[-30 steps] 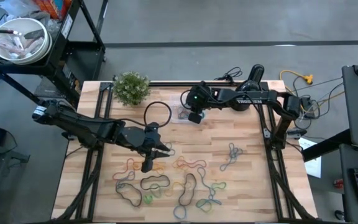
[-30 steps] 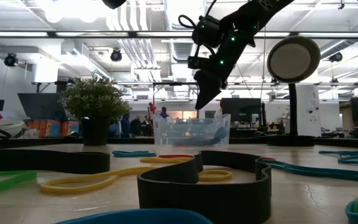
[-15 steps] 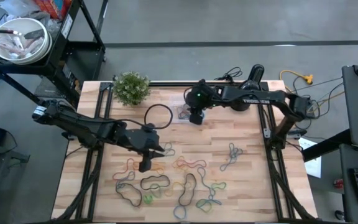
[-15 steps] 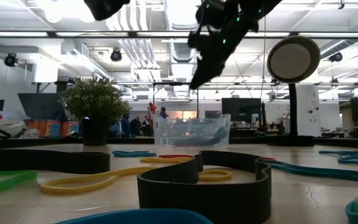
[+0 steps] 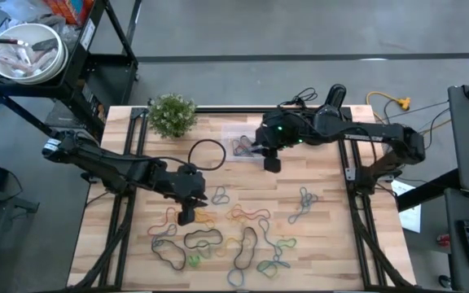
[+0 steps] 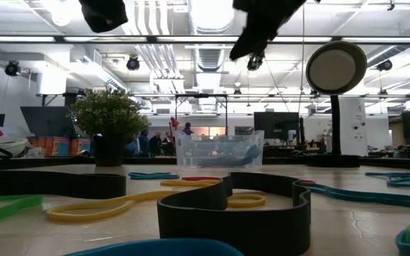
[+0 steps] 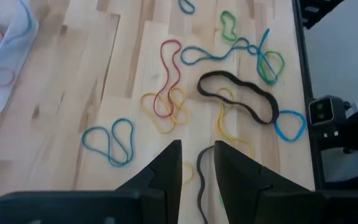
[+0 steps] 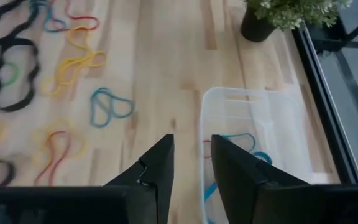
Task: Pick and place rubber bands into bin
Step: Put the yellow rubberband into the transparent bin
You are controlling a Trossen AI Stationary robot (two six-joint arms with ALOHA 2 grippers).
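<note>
Many coloured rubber bands [image 5: 234, 232] lie loose on the near half of the wooden table. The clear bin [image 5: 243, 145] stands near the far edge, with blue and red bands [image 8: 241, 140] inside. My right gripper [image 5: 272, 163] [image 8: 191, 146] hangs high beside the bin's right side, open, nothing between its fingers. My left gripper [image 5: 187, 216] [image 7: 197, 155] hovers above the bands left of centre, fingers a little apart, tilted down. A thin black band [image 7: 199, 183] on the table shows through their gap. In the low view nothing hangs below either gripper.
A small potted plant [image 5: 172, 114] stands at the far left corner. A large thin black loop [image 5: 206, 150] of my left arm's cable arches above the table. A metal bowl [image 5: 23, 53] sits on a rack off the table's far left. Cables [image 5: 397, 106] trail off the far right.
My right gripper has risen from just above the bin, up and a little toward the table's right and near edges; in the low view it climbs almost out of the top. My left gripper has tipped further downward and sunk slightly, staying over the same bands.
</note>
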